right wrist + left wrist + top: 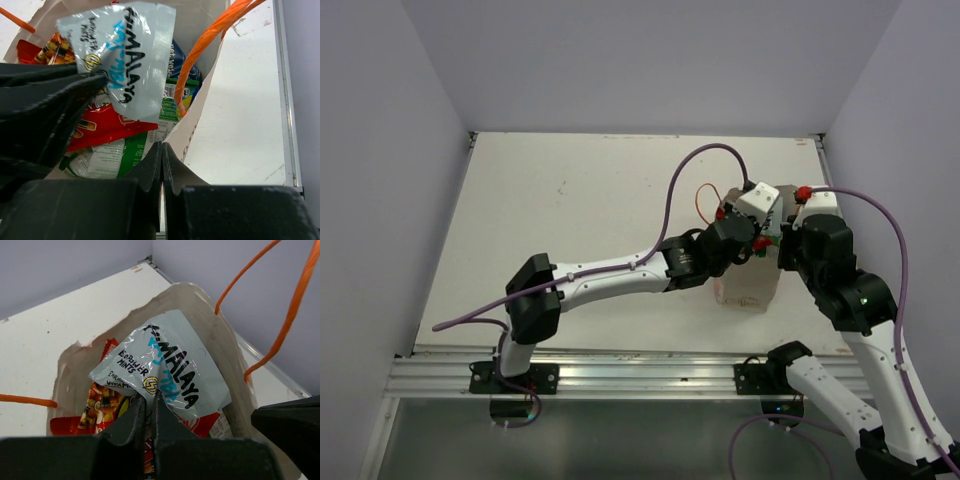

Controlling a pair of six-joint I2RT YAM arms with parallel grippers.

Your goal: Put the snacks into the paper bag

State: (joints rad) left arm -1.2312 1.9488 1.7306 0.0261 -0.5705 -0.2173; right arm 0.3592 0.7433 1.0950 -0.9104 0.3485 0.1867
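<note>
From above, both arms reach to the paper bag [750,292], which stands upright on the right half of the worktop [570,220]. The left claw [738,232] and right claw [786,236] meet over its open mouth.

On the left wrist view, the left claw [149,402] is clamped on the lower edge of a silver-blue packet [170,360], held just above the bag's opening. Red packets [100,407] lie inside, under it, within the cream wall [220,340]. An orange-red string handle [290,315] loops up at the right.

On the right wrist view, the right claw [162,150] is closed, holding nothing, by the bag's rim [195,120]. The silver-blue packet [135,55] hangs over a red packet [107,127] and a green packet [125,155] in the bag.
</note>
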